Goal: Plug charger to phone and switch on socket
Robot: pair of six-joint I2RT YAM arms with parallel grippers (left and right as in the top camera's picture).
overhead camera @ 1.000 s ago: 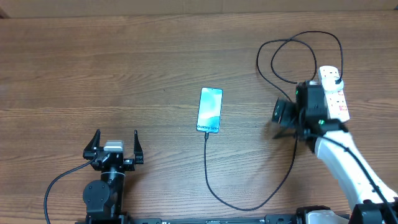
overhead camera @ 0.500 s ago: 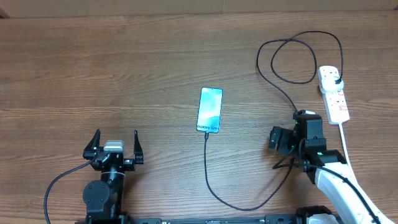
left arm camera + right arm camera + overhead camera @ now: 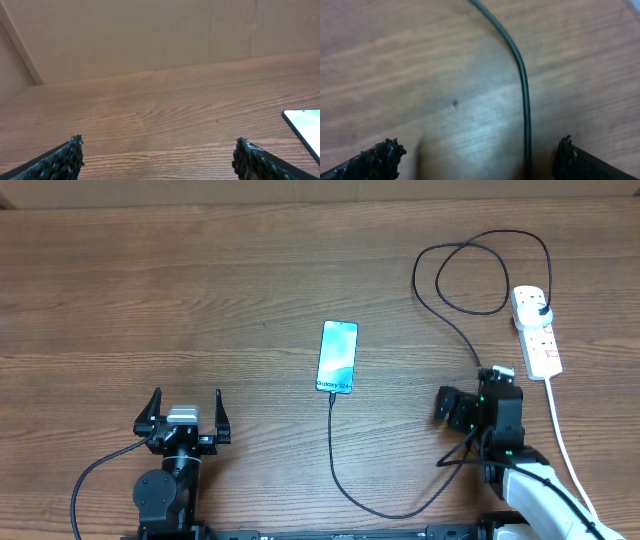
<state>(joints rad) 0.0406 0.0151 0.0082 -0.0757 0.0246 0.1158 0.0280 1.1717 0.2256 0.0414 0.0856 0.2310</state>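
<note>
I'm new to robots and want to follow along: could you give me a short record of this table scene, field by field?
phone: flat on the table, screen lit
charger: black cable, one end at the phone's bottom edge, plug in the socket
socket: white strip at the right; switch state too small to tell
left hand: open, empty, well left of the phone
right hand: open, empty, over the charger cable

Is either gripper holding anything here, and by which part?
Nothing is held. The left gripper and right gripper are open and empty; the charger lies untouched below the right one.
</note>
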